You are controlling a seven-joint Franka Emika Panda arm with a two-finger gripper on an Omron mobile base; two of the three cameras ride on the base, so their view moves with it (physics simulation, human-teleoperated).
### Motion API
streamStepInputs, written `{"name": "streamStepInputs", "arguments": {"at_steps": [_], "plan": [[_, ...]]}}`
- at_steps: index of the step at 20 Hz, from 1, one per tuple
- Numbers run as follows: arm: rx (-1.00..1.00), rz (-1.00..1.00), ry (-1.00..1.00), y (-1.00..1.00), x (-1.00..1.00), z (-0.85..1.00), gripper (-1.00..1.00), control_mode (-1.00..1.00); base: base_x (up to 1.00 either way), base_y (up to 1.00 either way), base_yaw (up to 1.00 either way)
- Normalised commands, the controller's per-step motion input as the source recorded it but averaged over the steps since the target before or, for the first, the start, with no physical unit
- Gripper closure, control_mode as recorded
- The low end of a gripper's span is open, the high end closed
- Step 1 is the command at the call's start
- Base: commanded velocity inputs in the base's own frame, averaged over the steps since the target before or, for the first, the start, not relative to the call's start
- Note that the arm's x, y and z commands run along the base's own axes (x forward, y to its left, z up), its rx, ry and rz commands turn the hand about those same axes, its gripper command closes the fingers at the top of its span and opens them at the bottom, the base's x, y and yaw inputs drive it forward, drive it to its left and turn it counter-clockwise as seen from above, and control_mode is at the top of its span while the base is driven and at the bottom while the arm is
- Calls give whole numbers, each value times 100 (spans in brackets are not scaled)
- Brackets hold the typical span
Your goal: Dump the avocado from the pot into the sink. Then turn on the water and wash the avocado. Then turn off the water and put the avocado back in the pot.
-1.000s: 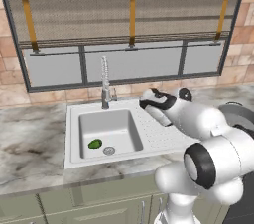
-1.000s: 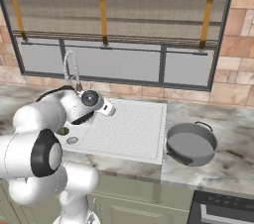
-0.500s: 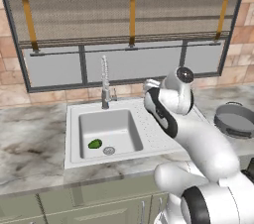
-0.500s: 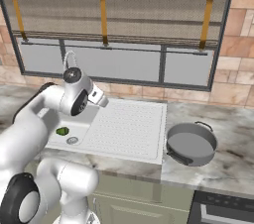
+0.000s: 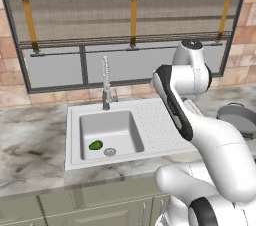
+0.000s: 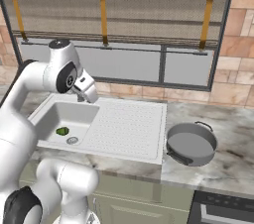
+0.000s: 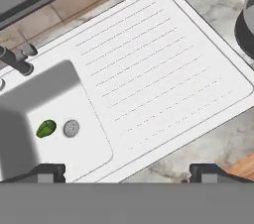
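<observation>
I had the hand (image 7: 127, 171) raised high above the drainboard, its fingers (image 7: 47, 172) spread wide and holding nothing. The avocado (image 5: 95, 145) lay on the floor of the sink (image 5: 75, 120), just beside the drain (image 7: 71, 128). The pot (image 6: 191, 143) sat upright on the marble surface (image 6: 233, 158), past the drainboard's far end from the basin.

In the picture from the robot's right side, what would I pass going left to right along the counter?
Avocado in the sink → drain → ridged drainboard → pot on the marble counter.
</observation>
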Motion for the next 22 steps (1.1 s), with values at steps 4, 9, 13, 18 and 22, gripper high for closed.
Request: {"name": "streamStepInputs", "arguments": {"at_steps": [4, 9, 13, 18, 22], "plan": [[0, 2, 11, 25, -96, -13, -100, -100, 0, 0, 0], [0, 11, 0, 56, -62, -27, -100, -100, 0, 0, 0], [0, 15, 0, 79, -16, -17, -100, -100, 0, 0, 0], [0, 15, 0, 76, 1, -7, -100, -100, 0, 0, 0], [0, 13, 0, 55, 15, -5, -100, -100, 0, 0, 0]]}}
